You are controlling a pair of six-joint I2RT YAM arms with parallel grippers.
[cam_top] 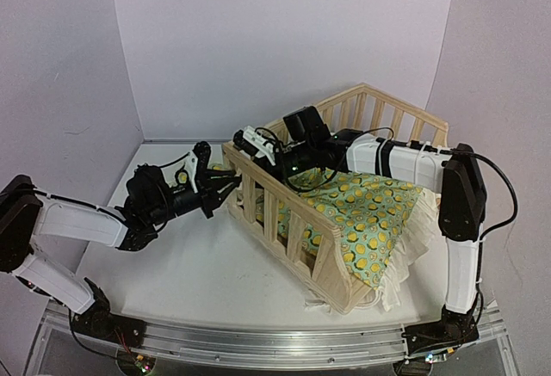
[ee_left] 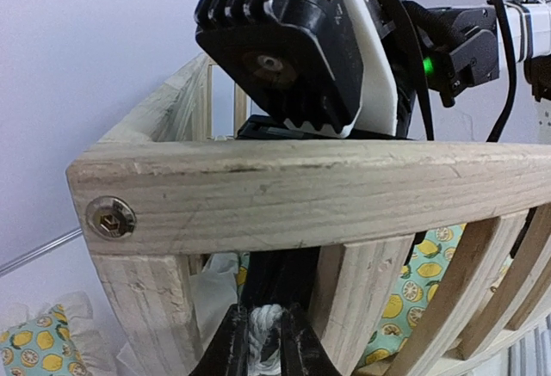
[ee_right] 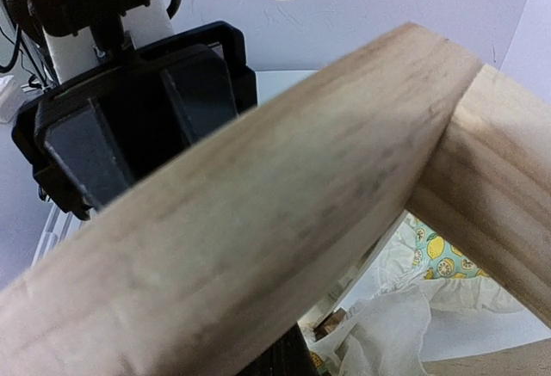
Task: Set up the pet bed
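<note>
Finds the pet bed (cam_top: 284, 212) at 3 o'clock on the surface (cam_top: 189, 264), with its cushion (cam_top: 370, 212) spilling over the low side at 5 o'clock. Pinches a cream tie strap with the left tool (cam_top: 231, 188) between slats at the 10 o'clock corner, probably to tug it flat. Reaches the right tool (cam_top: 245, 141) down behind the top rail (ee_left: 344, 191); cannot tell its grip, as wood hides the fingers. Notes the pillow (ee_left: 34, 354) outside, past that corner.

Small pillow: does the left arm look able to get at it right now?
Probably yes: the small pillow lies outside the pet bed's corner, beside the left end effector, though that is pinching white fabric.
</note>
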